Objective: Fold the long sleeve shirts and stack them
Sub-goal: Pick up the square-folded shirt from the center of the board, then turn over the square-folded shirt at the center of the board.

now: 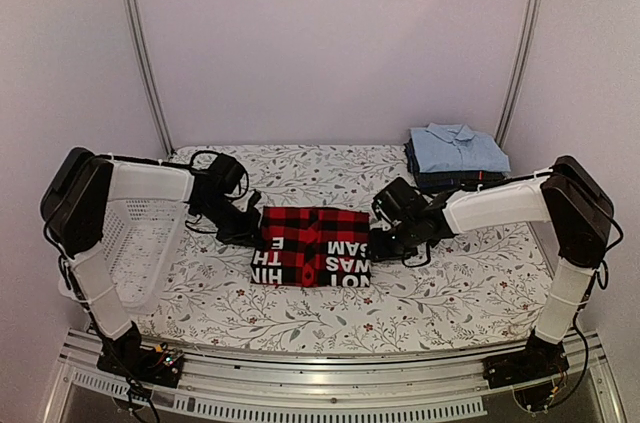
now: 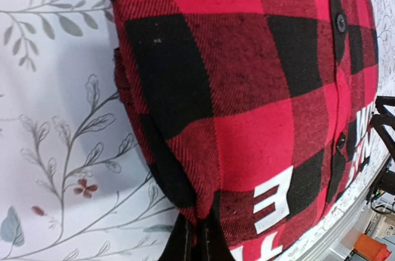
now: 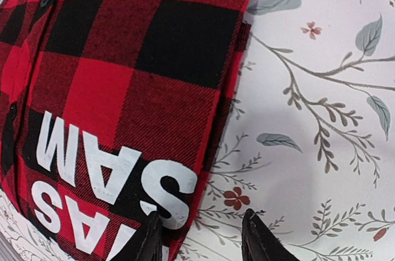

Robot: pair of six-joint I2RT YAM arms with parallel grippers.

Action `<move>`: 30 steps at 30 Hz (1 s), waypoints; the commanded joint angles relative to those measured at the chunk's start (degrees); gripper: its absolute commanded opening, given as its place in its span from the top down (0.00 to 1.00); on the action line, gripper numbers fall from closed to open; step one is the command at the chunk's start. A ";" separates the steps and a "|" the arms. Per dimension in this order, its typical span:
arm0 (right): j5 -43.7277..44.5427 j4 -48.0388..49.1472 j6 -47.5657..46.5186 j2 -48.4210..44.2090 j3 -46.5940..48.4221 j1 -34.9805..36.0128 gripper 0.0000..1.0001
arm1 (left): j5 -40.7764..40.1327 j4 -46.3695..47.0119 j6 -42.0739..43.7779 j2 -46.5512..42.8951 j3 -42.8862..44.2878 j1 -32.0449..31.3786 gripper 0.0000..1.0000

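Shirts on a tabletop (image 1: 455, 283) covered by a white cloth printed with grey-green sprigs and small red flowers. One red-and-black checked shirt (image 1: 312, 245) lies folded into a rough rectangle at the middle, between the two arms. Its weave is a coarse, brushed twill in large squares, with white block letters printed across the near part. The left wrist view shows two dark round buttons (image 2: 340, 22) along the placket.

One stack of folded shirts (image 1: 457, 156) sits at the far right corner, well apart from the checked shirt. A single light blue collared shirt lies on top, with dark navy cloth beneath. The number of dark layers cannot be told.

One white plastic mesh basket (image 1: 135, 233), rectangular with a lattice wall, stands at the left edge, beside the left arm (image 1: 150, 183).

The left jaws are clenched on the left edge of the checked shirt. The dark fingertips (image 2: 184, 245) press together where a fold of the cloth runs down between them.

The right arm (image 1: 495, 208) reaches to the shirt's right edge. The right jaws are released, and the two black, pointed fingertips (image 3: 151, 242) stand apart. One is over the lettered cloth and the other over the flowered cover, with the shirt's edge between them.
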 commanded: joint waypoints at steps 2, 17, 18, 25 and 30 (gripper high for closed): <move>-4.00 1.80 0.10 -1.45 5.38 2.21 0.58 | -3.30 -10.31 7.20 -6.57 2.82 2.36 1.00; -6.86 6.71 3.38 13.19 16.29 4.41 0.82 | -3.99 -24.38 15.07 -12.47 14.77 5.06 1.00; -6.76 6.58 3.37 13.94 16.85 4.41 0.83 | -3.52 -24.79 15.26 -12.49 15.75 5.12 1.00; -10.53 7.41 3.75 21.08 23.70 4.96 0.84 | 2.29 -25.50 16.34 -12.79 20.01 5.17 1.00; -13.15 9.82 5.67 25.11 26.64 5.24 0.84 | 3.14 -27.24 16.47 -12.54 24.84 5.18 1.00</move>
